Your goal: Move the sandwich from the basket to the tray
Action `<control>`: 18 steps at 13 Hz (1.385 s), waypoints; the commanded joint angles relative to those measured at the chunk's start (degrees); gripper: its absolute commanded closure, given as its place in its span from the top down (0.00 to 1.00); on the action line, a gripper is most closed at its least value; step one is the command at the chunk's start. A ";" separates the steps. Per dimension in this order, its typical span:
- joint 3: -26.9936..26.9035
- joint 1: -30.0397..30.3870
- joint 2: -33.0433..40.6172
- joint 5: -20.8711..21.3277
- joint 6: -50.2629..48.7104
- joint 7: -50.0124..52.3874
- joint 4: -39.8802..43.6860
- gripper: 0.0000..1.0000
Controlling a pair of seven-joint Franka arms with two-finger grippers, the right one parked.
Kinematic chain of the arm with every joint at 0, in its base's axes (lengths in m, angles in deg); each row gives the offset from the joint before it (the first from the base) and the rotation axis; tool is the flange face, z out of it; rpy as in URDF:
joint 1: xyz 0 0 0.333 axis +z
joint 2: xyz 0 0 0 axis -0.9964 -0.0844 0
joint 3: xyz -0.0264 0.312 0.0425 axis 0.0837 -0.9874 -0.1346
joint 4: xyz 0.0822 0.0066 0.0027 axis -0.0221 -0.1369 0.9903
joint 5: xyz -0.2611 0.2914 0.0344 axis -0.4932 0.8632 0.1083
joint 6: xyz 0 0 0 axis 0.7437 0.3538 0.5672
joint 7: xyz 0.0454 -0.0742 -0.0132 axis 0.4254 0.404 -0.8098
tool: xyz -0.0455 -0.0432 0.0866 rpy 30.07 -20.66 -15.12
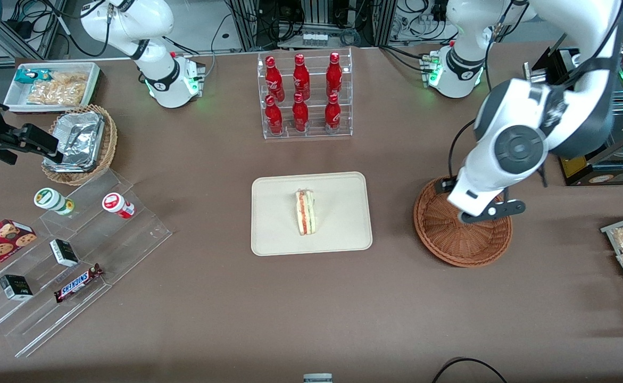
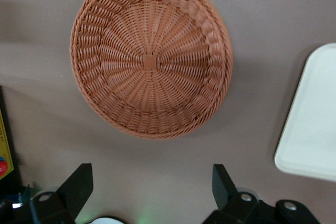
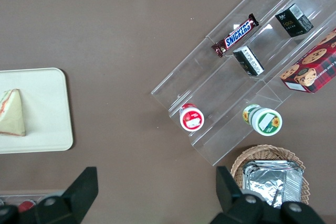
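- Take the tray [image 1: 276,234] as your landmark: cream-beige, flat on the brown table [image 1: 311,298], about midway between the two arms' ends.
- Your sandwich [image 1: 306,212] lies on that tray, near its middle, red and green filling edge showing in the front view.
- The basket [image 1: 444,236] sits on the table beside the tray, toward the working arm's end, apart from it with bare table between them. In the left wrist view the basket [image 2: 151,56] has nothing in it, and a corner of the tray [image 2: 310,129] shows near it.
- Your gripper [image 1: 489,211] hangs above the basket, off the tray, toward the working arm's end. Its two black fingers [image 2: 77,184] stand spread wide with nothing between them, and neither touches the wicker.
- Farther from the front camera than the tray, a clear rack [image 1: 307,96] holds six red bottles.
- Toward the parked arm's end from the tray, a clear stepped stand [image 1: 130,234] carries a Snickers bar [image 1: 77,283], small dark boxes and two round-lidded cups, with a tan basket of foil containers [image 1: 80,143] just past it.
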 commanded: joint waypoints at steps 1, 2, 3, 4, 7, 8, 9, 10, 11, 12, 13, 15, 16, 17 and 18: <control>-4.12 0.19 6.67 -4.14 -2.83 -8.64 -2.70 1.00; -5.70 -0.42 8.08 -4.84 -4.40 -11.28 -2.35 1.00; -8.33 -1.73 8.96 -5.63 -5.55 -13.65 -2.17 1.00; -10.79 -3.40 9.75 -6.51 -6.26 -15.85 -2.08 1.00; -14.75 -4.90 11.34 -6.96 -7.66 -21.48 -0.69 1.00; -17.56 -6.65 11.60 -6.96 -8.63 -23.15 0.80 1.00; -19.06 -7.01 11.52 -6.96 -9.77 -24.91 2.30 1.00; -19.43 -7.10 11.61 -6.96 -10.56 -26.67 3.62 1.00; -20.91 -7.11 11.87 -6.96 -10.66 -28.51 4.41 1.00; -21.88 -7.19 12.57 -6.96 -10.66 -30.10 4.68 1.00; -22.50 -7.19 12.83 -6.96 -10.40 -31.07 4.77 1.00; -23.65 -7.19 12.93 -7.83 -9.78 -31.34 5.65 1.00; -24.26 -7.19 12.93 -8.71 -9.70 -31.34 6.09 1.00; -25.31 -7.19 12.93 -9.67 -9.61 -31.43 6.53 1.00; -26.02 -7.19 12.93 -11.08 -9.61 -31.43 6.88 1.00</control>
